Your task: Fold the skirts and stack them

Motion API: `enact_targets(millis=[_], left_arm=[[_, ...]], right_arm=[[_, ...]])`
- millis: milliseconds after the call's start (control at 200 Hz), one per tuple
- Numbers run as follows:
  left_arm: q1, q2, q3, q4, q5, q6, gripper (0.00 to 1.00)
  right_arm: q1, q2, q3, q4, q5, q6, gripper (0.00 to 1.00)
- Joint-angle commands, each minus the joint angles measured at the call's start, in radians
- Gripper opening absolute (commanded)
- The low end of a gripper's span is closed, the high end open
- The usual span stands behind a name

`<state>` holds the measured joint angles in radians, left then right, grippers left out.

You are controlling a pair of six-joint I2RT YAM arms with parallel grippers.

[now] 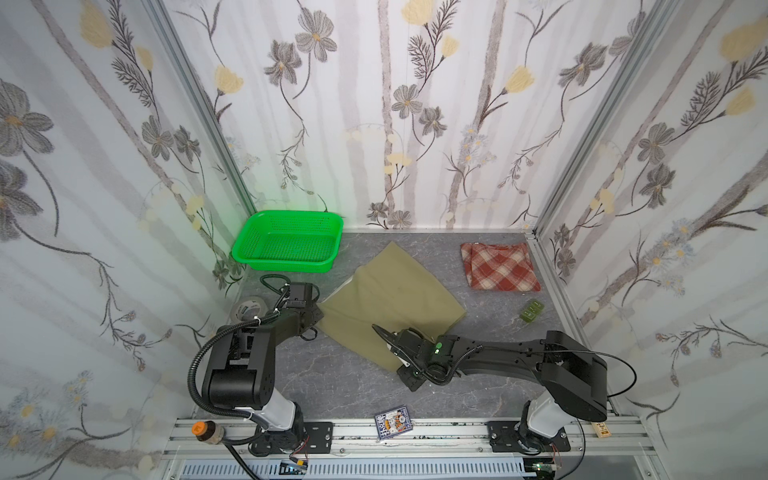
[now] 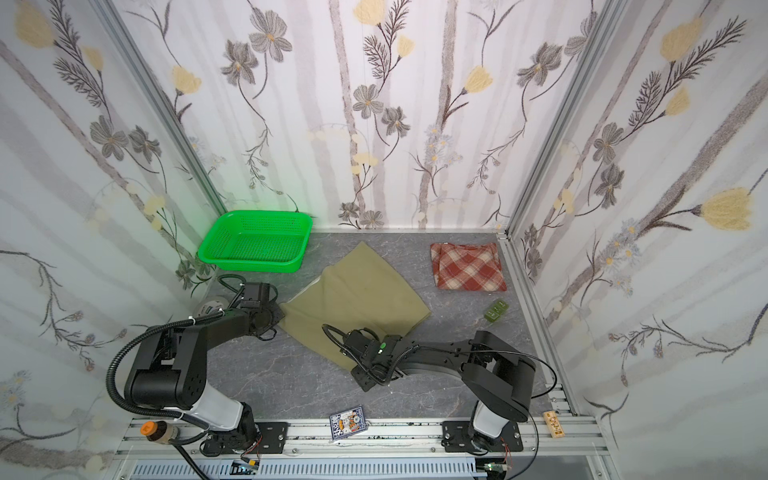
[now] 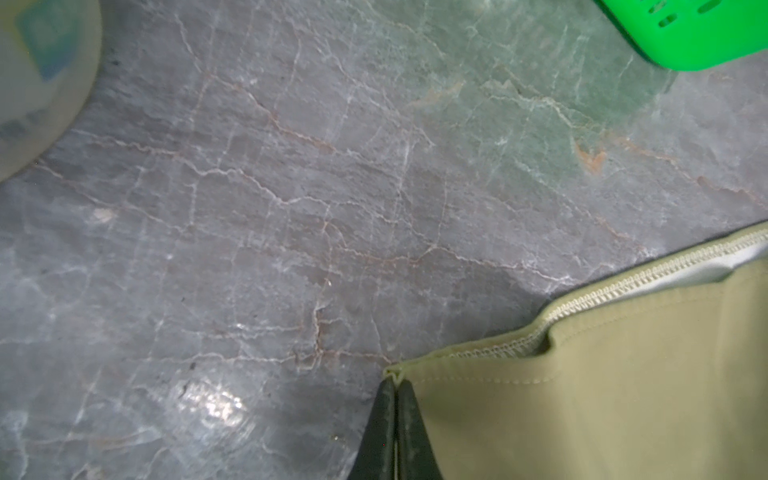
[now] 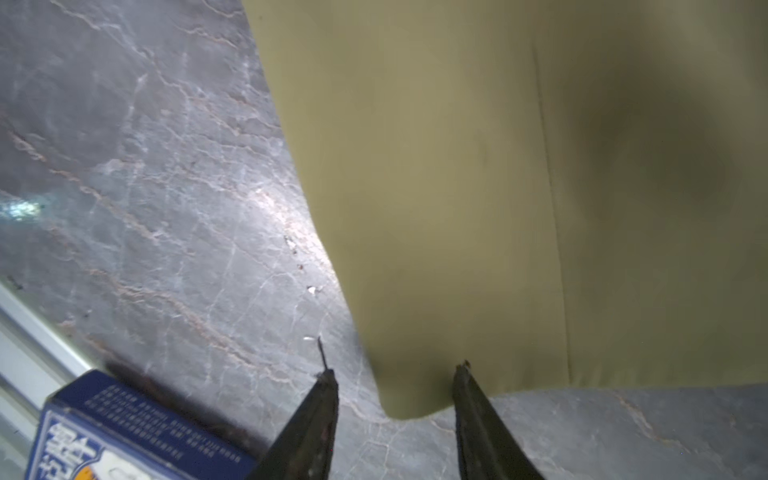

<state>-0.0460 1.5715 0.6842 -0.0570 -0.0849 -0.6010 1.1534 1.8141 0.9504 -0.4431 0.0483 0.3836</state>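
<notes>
Left gripper (image 3: 395, 384), clenched on the left corner of the plain khaki-olive cloth skirt (image 1: 390, 299): its two black fingers meet on the stitched hem. I judge this pinch at the very tip is meant to lift the corner without bunching the panel.

Right gripper (image 4: 395, 372), jaws apart and holding nothing, is poised at the skirt's near corner. One finger (image 4: 469, 399) is over the fabric and the other over the bare grey marble-patterned table (image 1: 332, 386). I read this as the matching grasp not yet made.

The khaki skirt lies spread flat in the middle of the table, turned diagonally so that its left and near corners face my two arms.

The fuzzy red, rust and cream plaid skirt (image 1: 500, 266) rests folded into a compact rectangle at the far right, near the wall and well apart from the khaki one. I take it as the base of the stack.

The green perforated plastic basket (image 1: 291, 241) stands at the far left, out of the way of the work.

By my reckoning the fold of the second skirt is only beginning. Both corners need holding before any lift, or the cloth may drag and skew.
</notes>
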Motion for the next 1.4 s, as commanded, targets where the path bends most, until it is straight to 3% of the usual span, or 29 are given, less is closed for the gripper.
enact_targets(millis=[0,565,625,759,834,904,1009,1394], left_arm=[[0.000,-0.002,-0.006,-0.086,0.033,0.006,0.03],[0.001,-0.039,0.003,-0.088,0.041,-0.012,0.07],[0.001,-0.041,0.003,-0.089,0.043,-0.014,0.08],[0.001,-0.059,0.003,-0.091,0.046,-0.017,0.09],[0.003,-0.076,0.000,-0.099,0.048,-0.016,0.15],[0.004,-0.096,-0.003,-0.115,0.041,-0.021,0.32],[0.006,-0.137,-0.005,-0.142,0.030,-0.022,0.46],[0.011,-0.240,-0.041,-0.225,0.019,-0.014,0.41]], right_arm=[[0.004,0.019,0.017,0.008,0.106,-0.022,0.46],[0.040,0.043,0.034,0.024,0.070,-0.104,0.43],[0.042,0.060,0.039,0.019,0.064,-0.107,0.34],[0.045,0.087,0.044,0.021,0.044,-0.117,0.00],[0.045,0.076,0.035,0.028,0.032,-0.115,0.00],[0.043,0.050,0.027,0.037,0.014,-0.112,0.00],[0.036,0.009,0.028,0.040,-0.029,-0.111,0.00],[-0.069,-0.119,0.035,0.066,-0.194,-0.086,0.00]])
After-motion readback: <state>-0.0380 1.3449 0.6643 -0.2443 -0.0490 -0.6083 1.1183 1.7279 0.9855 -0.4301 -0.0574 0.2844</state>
